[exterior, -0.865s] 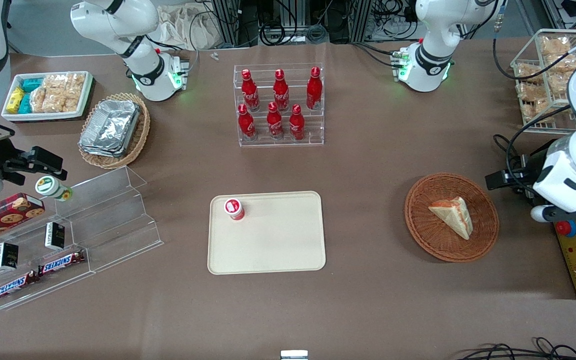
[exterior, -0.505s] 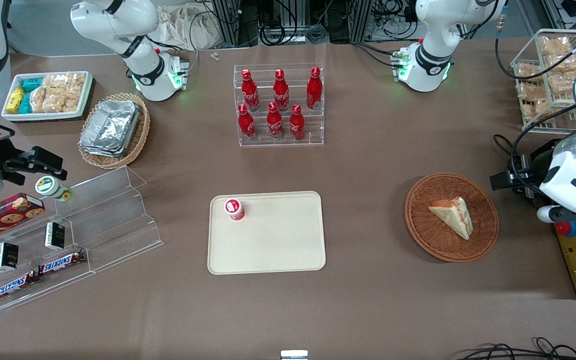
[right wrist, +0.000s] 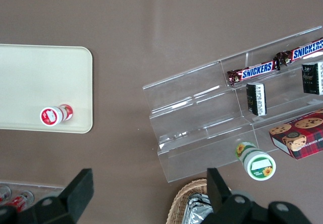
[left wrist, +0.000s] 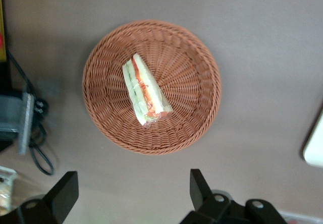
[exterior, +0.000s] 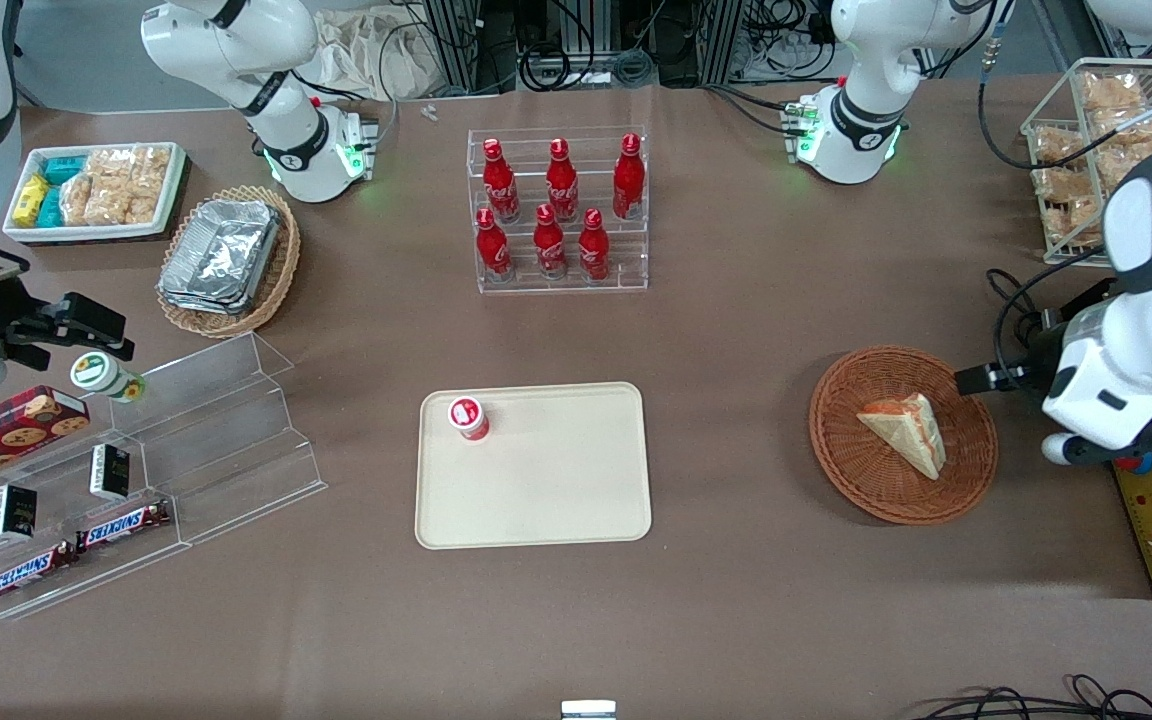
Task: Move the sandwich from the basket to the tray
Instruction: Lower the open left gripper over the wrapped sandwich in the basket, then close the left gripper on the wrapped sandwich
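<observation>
Brown table [exterior: 736, 330]; sandwich [left wrist: 145, 91] in basket [left wrist: 197, 67]; gripper [left wrist: 132, 189] spread above; tray [exterior: 556, 490] apart

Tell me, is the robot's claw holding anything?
No. The claw is open and empty, hovering near the basket; the sandwich lies in it, untouched.

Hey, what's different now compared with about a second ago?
The working arm has come down a little, so the gripper, fingers open, now hangs above the table beside the basket's rim, holding nothing. The sandwich lies in the basket as before, and the tray with its small red cup has not moved.
</observation>
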Action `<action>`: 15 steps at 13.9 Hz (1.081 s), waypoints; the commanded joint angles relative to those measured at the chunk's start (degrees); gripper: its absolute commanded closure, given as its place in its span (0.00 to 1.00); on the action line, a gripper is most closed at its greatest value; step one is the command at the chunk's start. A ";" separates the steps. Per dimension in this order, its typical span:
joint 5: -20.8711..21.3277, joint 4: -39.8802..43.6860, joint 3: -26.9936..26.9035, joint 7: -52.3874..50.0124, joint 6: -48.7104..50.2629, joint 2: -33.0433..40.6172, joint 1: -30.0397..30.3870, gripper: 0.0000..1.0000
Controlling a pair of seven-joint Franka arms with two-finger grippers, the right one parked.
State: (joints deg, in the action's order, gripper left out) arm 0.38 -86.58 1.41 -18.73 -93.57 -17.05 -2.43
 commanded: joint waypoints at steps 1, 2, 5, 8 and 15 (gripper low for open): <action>0.85 -5.34 0.35 -10.32 -4.24 0.79 -0.21 0.02; 1.03 -7.62 0.44 -15.32 -6.16 0.61 -0.47 0.02; 3.30 -16.84 0.44 -22.47 -15.64 0.70 -1.44 0.02; 3.49 -24.23 0.09 -23.28 -25.22 1.14 -0.91 0.01; 3.58 -34.79 -0.35 -23.02 -40.27 0.61 0.15 0.01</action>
State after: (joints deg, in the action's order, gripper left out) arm 2.90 -117.61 0.99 -40.79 -129.82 -17.77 -2.88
